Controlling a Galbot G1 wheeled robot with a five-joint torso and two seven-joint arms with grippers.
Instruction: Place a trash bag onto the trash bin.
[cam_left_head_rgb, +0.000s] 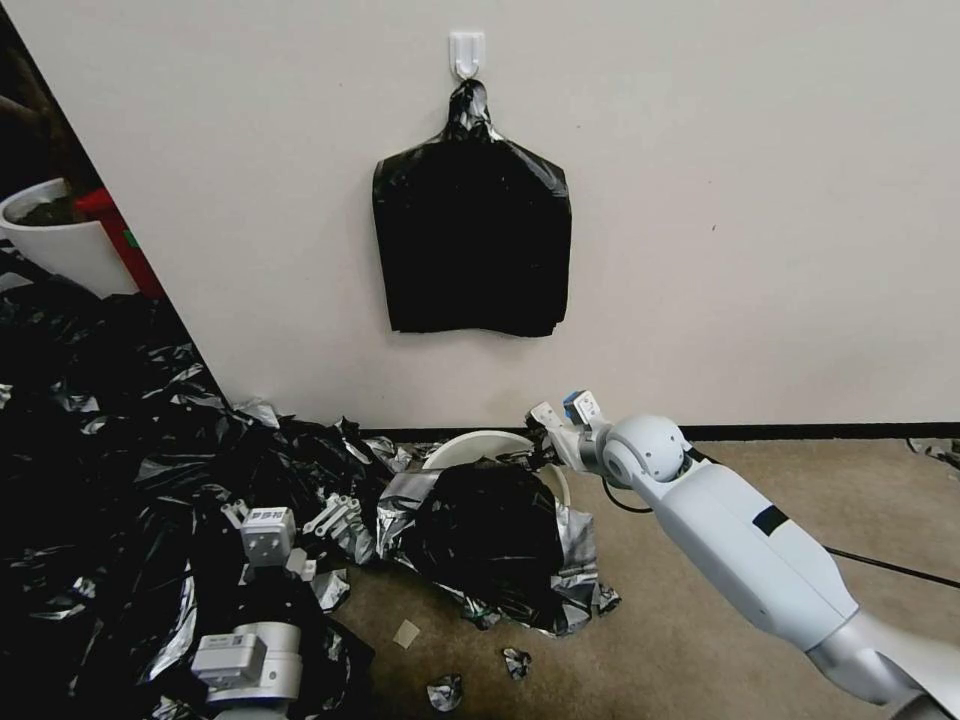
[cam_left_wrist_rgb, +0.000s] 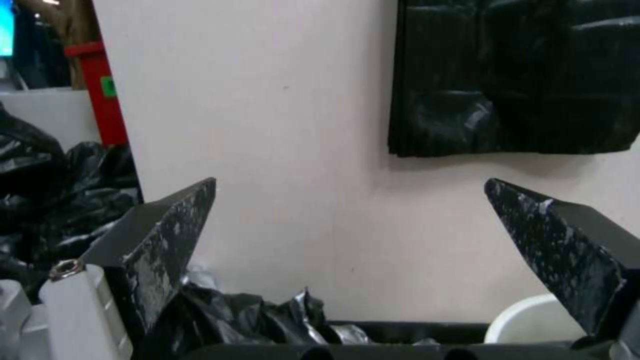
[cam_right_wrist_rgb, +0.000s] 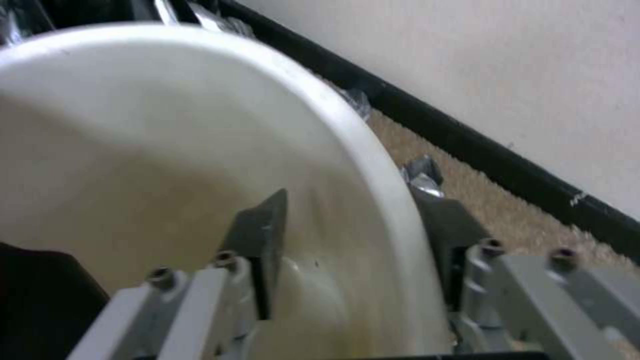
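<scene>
The cream-white trash bin (cam_left_head_rgb: 478, 444) stands on the carpet close to the wall. The glossy black trash bag (cam_left_head_rgb: 490, 535) is draped over the bin's front and spreads onto the floor. My right gripper (cam_left_head_rgb: 556, 428) is at the bin's right rim. In the right wrist view its fingers (cam_right_wrist_rgb: 257, 240) straddle the bin's wall (cam_right_wrist_rgb: 373, 165), one inside and one outside, closing on it. A dark patch of the trash bag (cam_right_wrist_rgb: 40, 300) shows inside the bin. My left gripper (cam_left_head_rgb: 335, 515) is at the left over black plastic, open, its fingers (cam_left_wrist_rgb: 167, 245) spread wide and pointing at the wall, the bin (cam_left_wrist_rgb: 533, 320) beside it.
A flat black bundle (cam_left_head_rgb: 470, 250) hangs from a white wall hook (cam_left_head_rgb: 467, 52). A big heap of black plastic (cam_left_head_rgb: 110, 450) covers the floor at the left, with a white planter pot (cam_left_head_rgb: 55, 245) behind it. Foil scraps (cam_left_head_rgb: 445, 690) lie on the carpet and a cable hangs from my right arm.
</scene>
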